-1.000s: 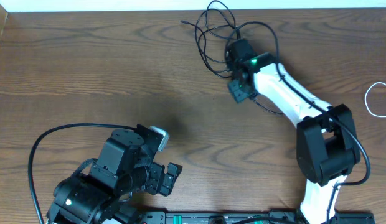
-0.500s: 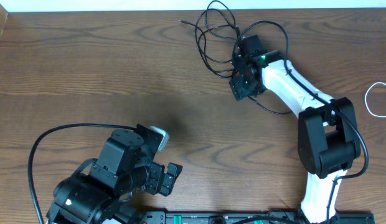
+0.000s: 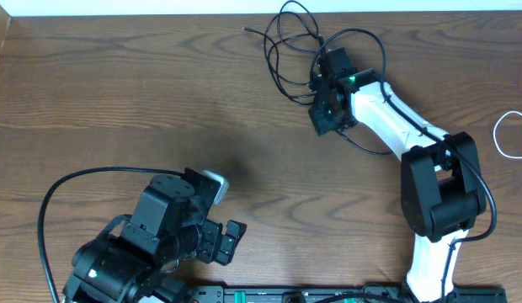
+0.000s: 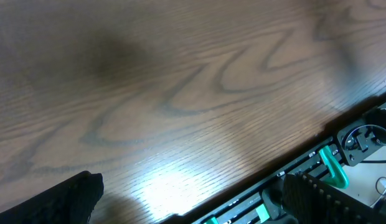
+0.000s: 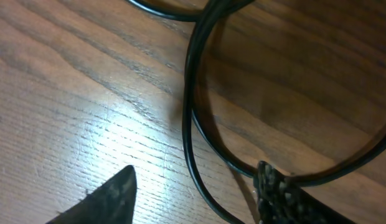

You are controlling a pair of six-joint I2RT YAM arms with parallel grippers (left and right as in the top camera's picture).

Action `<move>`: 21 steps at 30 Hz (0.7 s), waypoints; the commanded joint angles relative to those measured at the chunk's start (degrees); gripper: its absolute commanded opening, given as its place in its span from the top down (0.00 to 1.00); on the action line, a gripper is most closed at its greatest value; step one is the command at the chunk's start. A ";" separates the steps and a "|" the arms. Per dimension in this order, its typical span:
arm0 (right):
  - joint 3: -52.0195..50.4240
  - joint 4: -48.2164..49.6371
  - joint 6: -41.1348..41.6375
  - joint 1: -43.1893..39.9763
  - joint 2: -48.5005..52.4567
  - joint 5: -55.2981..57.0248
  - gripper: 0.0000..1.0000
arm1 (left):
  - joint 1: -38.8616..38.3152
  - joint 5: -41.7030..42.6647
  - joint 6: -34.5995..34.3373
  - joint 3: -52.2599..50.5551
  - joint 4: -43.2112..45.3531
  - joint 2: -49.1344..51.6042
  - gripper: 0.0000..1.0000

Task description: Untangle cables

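A tangle of thin black cables (image 3: 299, 46) lies at the far middle of the table, and a white cable (image 3: 512, 135) loops at the right edge. My right gripper (image 3: 324, 108) points down at the tangle's near right side. In the right wrist view one black cable (image 5: 192, 124) runs down between the two fingers of the right gripper (image 5: 196, 198), which is open, and a second strand curves past the right fingertip (image 5: 283, 193). My left gripper (image 3: 224, 212) rests at the near left, far from the cables. In its wrist view the left gripper (image 4: 193, 202) is wide open over bare wood.
The wooden table (image 3: 118, 101) stretches left of the tangle. A thick black lead (image 3: 55, 194) arcs round the left arm. A rail with green parts (image 4: 333, 168) runs along the near table edge.
My right gripper has shifted slightly up and right into the tangle, turned at the wrist, and its jaws have narrowed a little. The left arm has not moved.
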 commanded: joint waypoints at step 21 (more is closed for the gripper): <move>-4.02 2.64 -0.28 1.16 0.35 -1.07 0.59 | 0.20 0.31 -0.57 0.52 -0.17 -0.15 0.02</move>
